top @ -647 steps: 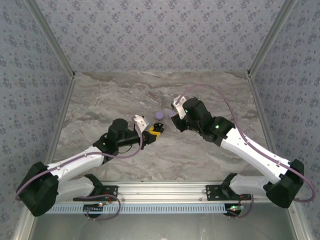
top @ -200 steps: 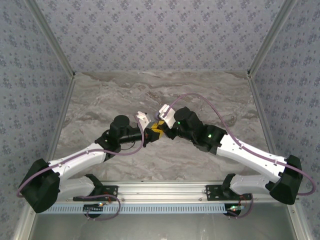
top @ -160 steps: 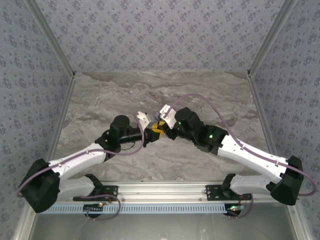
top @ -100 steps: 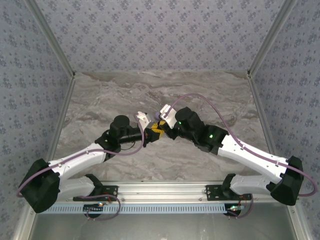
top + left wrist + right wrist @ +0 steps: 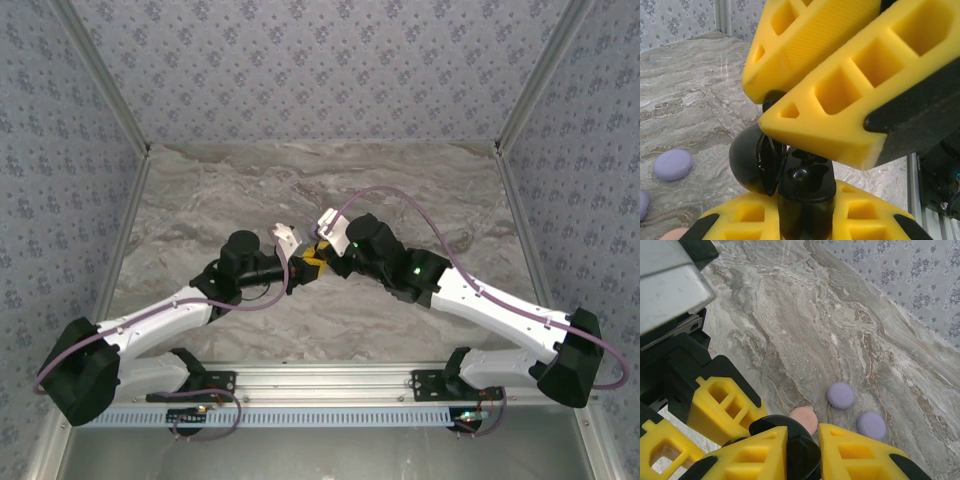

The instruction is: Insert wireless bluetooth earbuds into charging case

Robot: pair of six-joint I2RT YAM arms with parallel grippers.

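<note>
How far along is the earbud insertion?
Done: no earbud visibly seated. In hand: left pincer shut on the black case, seemingly open; right pincer, just above, shut on a small black piece, likely an earbud. Left: seat it, close the case. Lilac discs and pink disc lie on the table.

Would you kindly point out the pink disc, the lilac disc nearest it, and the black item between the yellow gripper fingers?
pink disc [image 5: 804, 416], right wrist view, its exposed top face.
lilac disc [image 5: 840, 395], right wrist view, centre of its top.
black item [image 5: 746, 159], left wrist view, its rounded glossy shell.
</note>
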